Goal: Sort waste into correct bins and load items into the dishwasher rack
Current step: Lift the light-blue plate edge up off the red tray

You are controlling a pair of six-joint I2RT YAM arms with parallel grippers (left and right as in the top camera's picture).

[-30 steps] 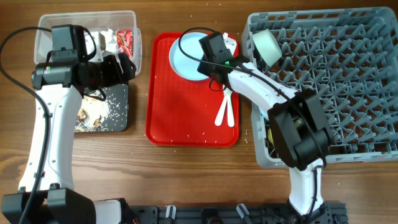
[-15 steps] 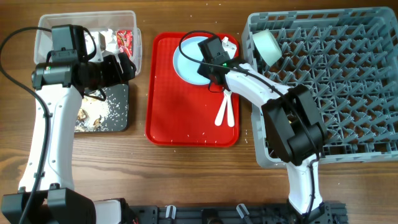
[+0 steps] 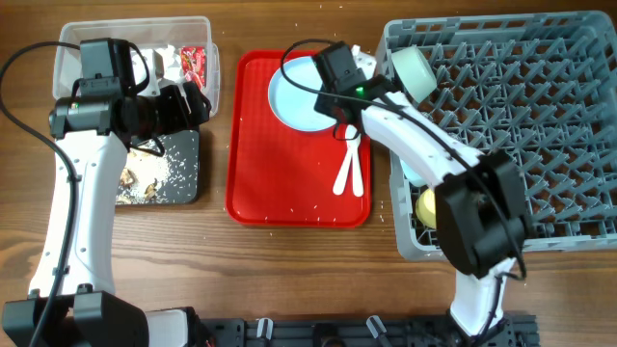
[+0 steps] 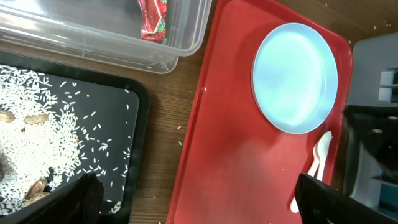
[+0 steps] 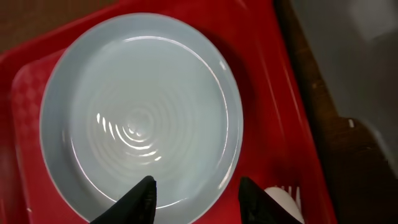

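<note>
Across a wooden table (image 3: 289,270) with a few stray white grains on it, three stations sit side by side: the bins on the left, a flat red tray (image 3: 289,183) in the middle, and the large grey rack (image 3: 540,116) on the right. The clear tub (image 3: 135,21) holds the shiny red wrapper (image 3: 196,63) and some white tissue (image 3: 166,60). Just in front of it, the black tray (image 3: 178,169) carries scattered rice (image 4: 37,143) and brownish scraps. A pale green bowl (image 3: 412,69) stands tilted among the rack's pegs at its far left corner, and a yellow cup (image 3: 427,205) lies near its front left corner. The pale blue plate (image 3: 294,87) rests flat at the far end of the red tray, with the white spoon and fork (image 3: 349,169) beside it toward the rack. The right gripper (image 5: 196,202) hangs directly over the plate's rim, its fingers spread apart and holding nothing. The left gripper (image 4: 199,208) hovers by the black tray's edge, spread wide and empty, well apart from the plate.
</note>
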